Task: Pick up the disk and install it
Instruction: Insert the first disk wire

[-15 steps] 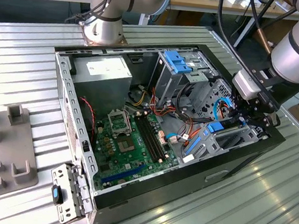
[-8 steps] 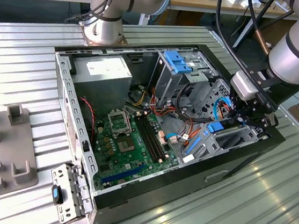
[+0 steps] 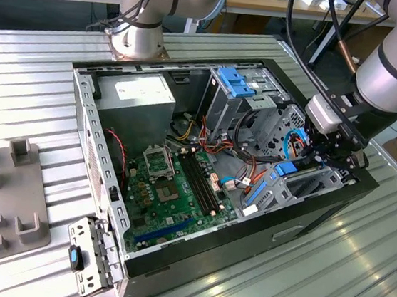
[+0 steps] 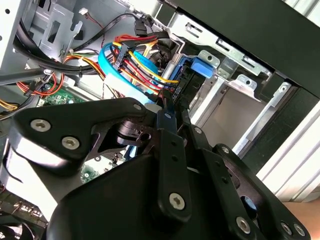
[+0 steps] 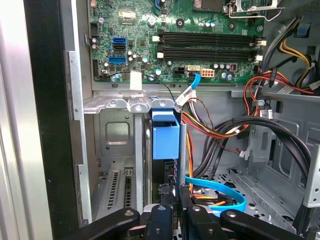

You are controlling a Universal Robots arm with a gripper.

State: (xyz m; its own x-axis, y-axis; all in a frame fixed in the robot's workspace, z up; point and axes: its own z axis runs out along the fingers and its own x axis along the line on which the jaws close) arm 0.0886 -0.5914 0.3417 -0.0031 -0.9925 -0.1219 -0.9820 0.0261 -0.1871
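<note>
My tool (image 3: 331, 151) is down inside the PC case (image 3: 80, 117), at the drive bay (image 5: 117, 132). Disk (image 5: 164, 135) sits edge-on just ahead of the tool, w/ blue carrier lined up for the bay slot. Tool looks pinched narrow on the disk's near edge.

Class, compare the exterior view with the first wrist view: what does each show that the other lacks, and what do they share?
The exterior view adds the arm's base, the power supply and a grey fixture outside the case. The first wrist view adds two small blue connectors. Shared: the motherboard, the gripper and the blue-framed disk at the drive bay.
</note>
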